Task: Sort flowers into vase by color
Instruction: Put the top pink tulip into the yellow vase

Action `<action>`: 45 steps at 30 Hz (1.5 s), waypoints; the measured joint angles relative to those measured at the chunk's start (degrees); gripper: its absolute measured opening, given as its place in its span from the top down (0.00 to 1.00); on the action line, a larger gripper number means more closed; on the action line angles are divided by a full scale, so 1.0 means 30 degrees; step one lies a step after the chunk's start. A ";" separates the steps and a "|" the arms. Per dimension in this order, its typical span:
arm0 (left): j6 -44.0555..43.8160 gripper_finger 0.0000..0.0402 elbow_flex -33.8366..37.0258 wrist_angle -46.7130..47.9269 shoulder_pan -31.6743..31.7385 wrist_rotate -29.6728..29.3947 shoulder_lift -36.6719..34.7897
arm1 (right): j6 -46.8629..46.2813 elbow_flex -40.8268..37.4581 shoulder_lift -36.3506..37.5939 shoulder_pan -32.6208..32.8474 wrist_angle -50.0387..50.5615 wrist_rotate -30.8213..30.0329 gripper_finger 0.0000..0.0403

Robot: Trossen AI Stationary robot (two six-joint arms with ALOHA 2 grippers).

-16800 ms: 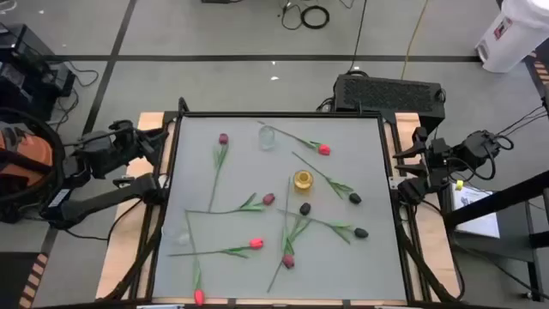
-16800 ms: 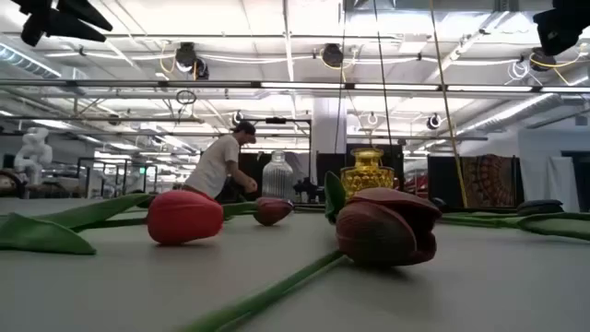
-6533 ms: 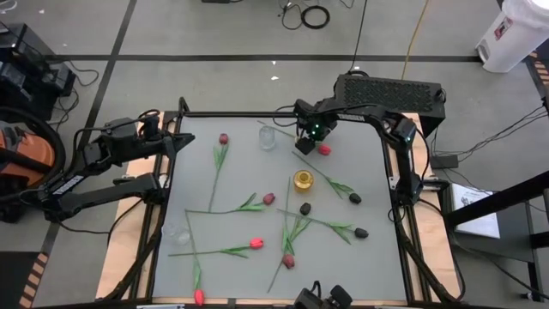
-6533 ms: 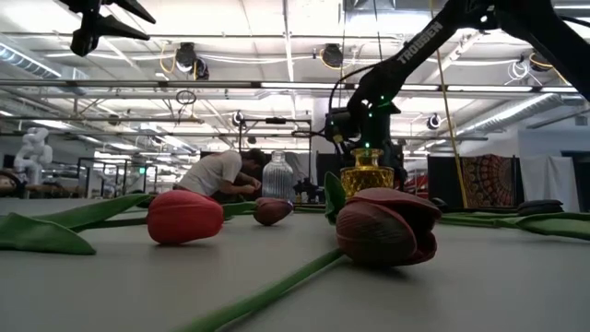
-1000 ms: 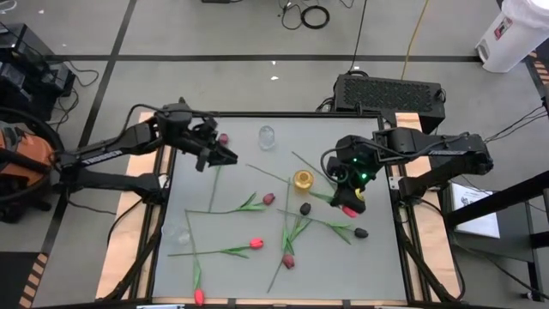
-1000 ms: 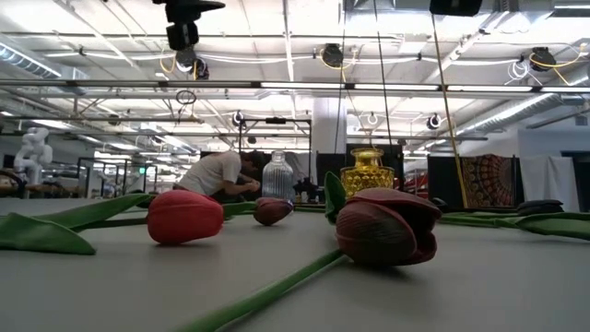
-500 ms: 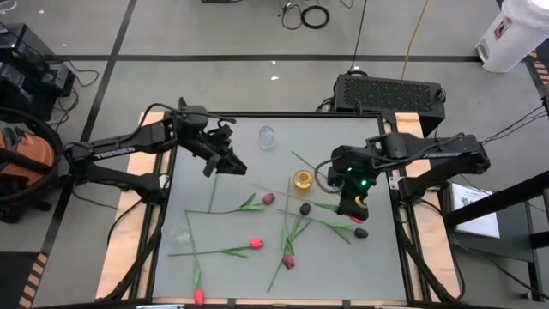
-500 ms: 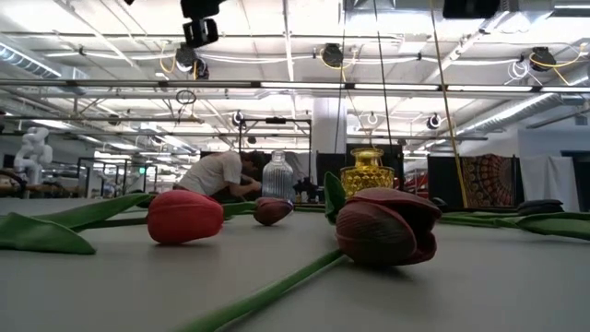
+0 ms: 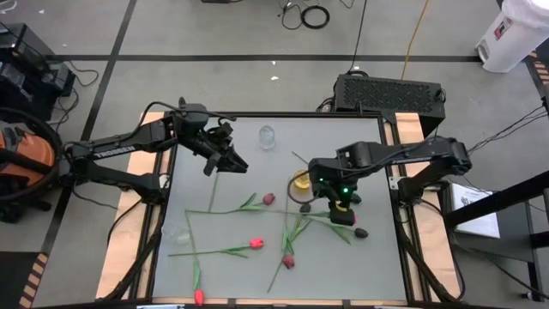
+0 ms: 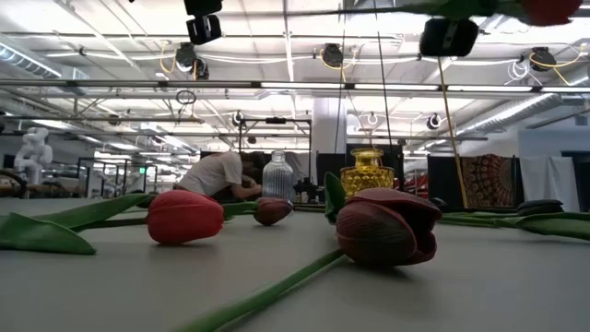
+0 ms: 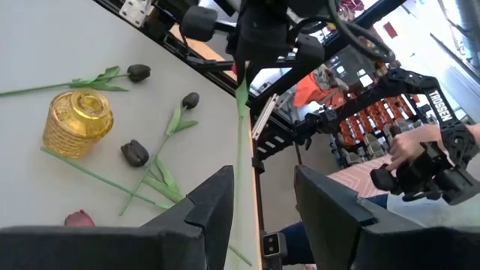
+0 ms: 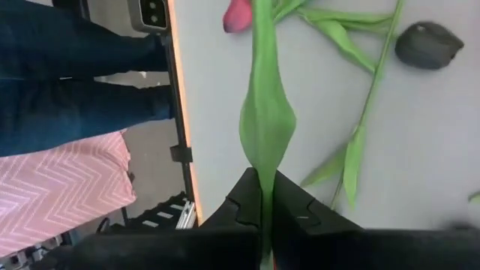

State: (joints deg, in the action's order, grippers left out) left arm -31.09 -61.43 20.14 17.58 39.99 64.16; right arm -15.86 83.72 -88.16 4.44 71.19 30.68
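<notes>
Leftward went the right claw (image 9: 336,209), clamping a red tulip (image 12: 264,120), head half hidden.

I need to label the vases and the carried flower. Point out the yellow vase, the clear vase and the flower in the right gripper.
yellow vase (image 11: 77,122), left wrist view, ribbed side.
clear vase (image 9: 268,136), high view, top.
flower (image 12: 264,124), right wrist view, leaf.
</notes>
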 joint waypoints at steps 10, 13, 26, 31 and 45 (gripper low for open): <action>0.0042 0.63 0.0000 0.0012 -0.0041 -0.0029 0.0007 | 0.0402 0.1171 -0.0262 -0.0998 -0.2432 0.0385 1.00; 0.0179 0.63 -0.0007 -0.0128 -0.0048 -0.0020 0.0170 | 0.0764 0.2034 -0.0283 -0.1398 -0.2923 0.0334 1.00; 0.2664 0.63 -0.3953 0.0219 -0.0549 0.0192 0.3697 | 0.1523 0.3118 -0.0813 -0.2499 -0.2189 0.0300 1.00; 0.3756 0.63 -0.5323 0.2103 -0.0656 0.0525 0.4846 | 0.1523 0.3126 -0.1451 -0.2364 -0.1431 0.0251 1.00; 0.4513 0.63 -0.5377 0.4527 -0.1084 0.0261 0.4794 | 0.2072 0.3126 -0.1405 -0.2329 0.0589 -0.1433 1.00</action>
State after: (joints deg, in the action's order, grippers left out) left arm -17.56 -77.56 33.72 14.33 40.77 78.54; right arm -9.64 93.10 -92.38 -2.55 72.96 26.38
